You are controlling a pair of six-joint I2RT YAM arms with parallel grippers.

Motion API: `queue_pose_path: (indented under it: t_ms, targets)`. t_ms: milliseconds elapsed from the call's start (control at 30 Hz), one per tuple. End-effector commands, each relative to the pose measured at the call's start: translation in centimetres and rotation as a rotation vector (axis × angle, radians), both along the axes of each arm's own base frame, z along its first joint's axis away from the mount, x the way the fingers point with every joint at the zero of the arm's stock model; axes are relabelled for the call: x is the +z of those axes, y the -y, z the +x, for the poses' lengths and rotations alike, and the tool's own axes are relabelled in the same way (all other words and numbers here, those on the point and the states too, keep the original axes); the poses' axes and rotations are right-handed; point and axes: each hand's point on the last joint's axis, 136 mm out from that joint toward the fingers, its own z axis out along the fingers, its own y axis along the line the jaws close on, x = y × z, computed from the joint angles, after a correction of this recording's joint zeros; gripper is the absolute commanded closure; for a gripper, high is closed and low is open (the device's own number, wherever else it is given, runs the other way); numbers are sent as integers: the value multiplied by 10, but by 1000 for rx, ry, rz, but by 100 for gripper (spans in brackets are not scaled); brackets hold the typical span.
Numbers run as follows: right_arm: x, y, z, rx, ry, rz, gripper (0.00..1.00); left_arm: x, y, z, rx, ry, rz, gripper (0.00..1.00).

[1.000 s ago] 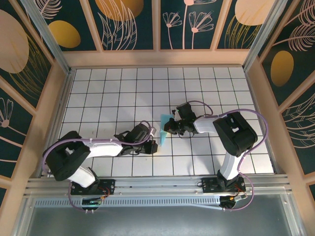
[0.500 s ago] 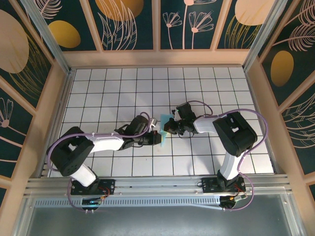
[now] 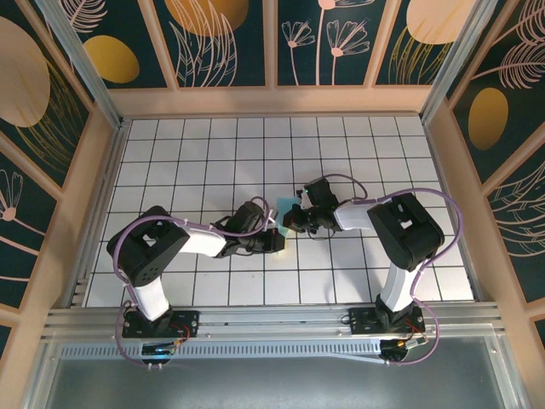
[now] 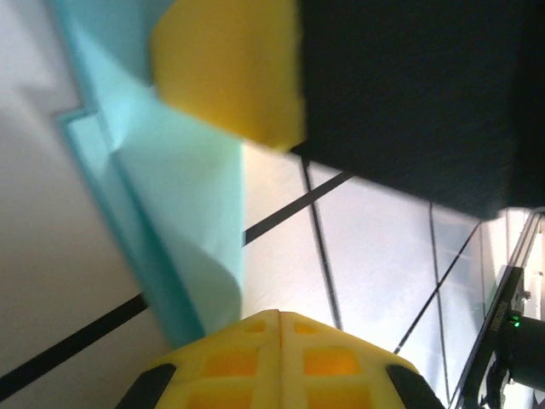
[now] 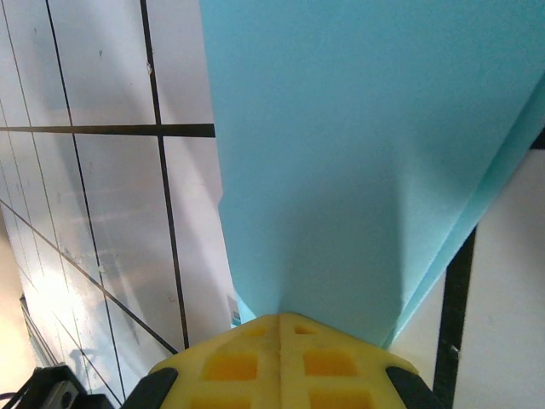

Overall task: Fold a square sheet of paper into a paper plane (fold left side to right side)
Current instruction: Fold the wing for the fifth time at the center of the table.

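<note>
Just changed: swing-in of left gripper [image 3: 274,239] from the left, fingers pressed together, tip now at lower edge of paper [image 3: 286,207]; actual hold on it unclear. No shift at right gripper [image 3: 300,223], shut and pressing down on the folded turquoise paper, mid-surface [image 3: 187,153]. Likely meaning: second contact in place for carrying left side over to right, or pressing a crease. Count: one paper, two grippers, one surface.
</note>
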Motion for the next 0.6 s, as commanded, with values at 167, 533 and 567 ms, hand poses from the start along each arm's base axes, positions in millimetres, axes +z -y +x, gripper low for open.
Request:
queue_pose_path:
  t_ms: [167, 533, 567]
  targets:
    - [-16, 18, -11, -10, -73, -125, 100, -25, -17, -12, 52, -50, 43, 100]
    - [21, 14, 36, -36, 33, -63, 100, -33, -23, -15, 64, -56, 82, 100]
    - [19, 15, 38, -39, 30, -62, 100, -33, -22, -14, 64, -56, 82, 100]
